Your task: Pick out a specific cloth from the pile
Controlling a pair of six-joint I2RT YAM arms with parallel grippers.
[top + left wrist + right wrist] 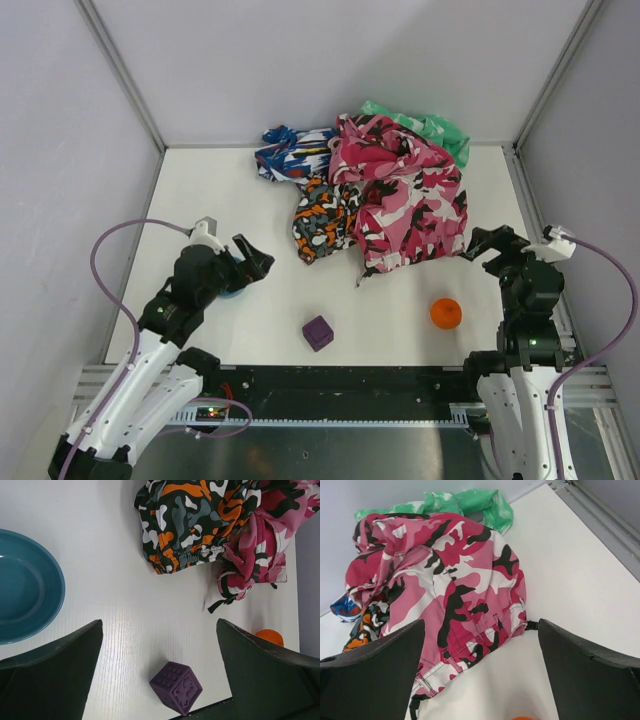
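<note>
The pile [385, 190] lies at the back middle of the table: pink camouflage cloth [450, 590] on top, grey-orange-white camouflage cloth [195, 520] at its left front, blue-white print [290, 152] behind, green cloth [470, 502] at the back right. No plain mustard cloth shows in any view; it is hidden or out of view. My left gripper [255, 262] is open and empty, left of the pile, low over the table. My right gripper [487, 243] is open and empty, just right of the pink cloth's front edge.
A teal bowl [25, 587] sits under the left arm. A purple cube [318, 332] lies at the front middle, also in the left wrist view [176, 687]. A small orange ball [445, 313] lies front right. Grey walls enclose the table [200, 200] on three sides.
</note>
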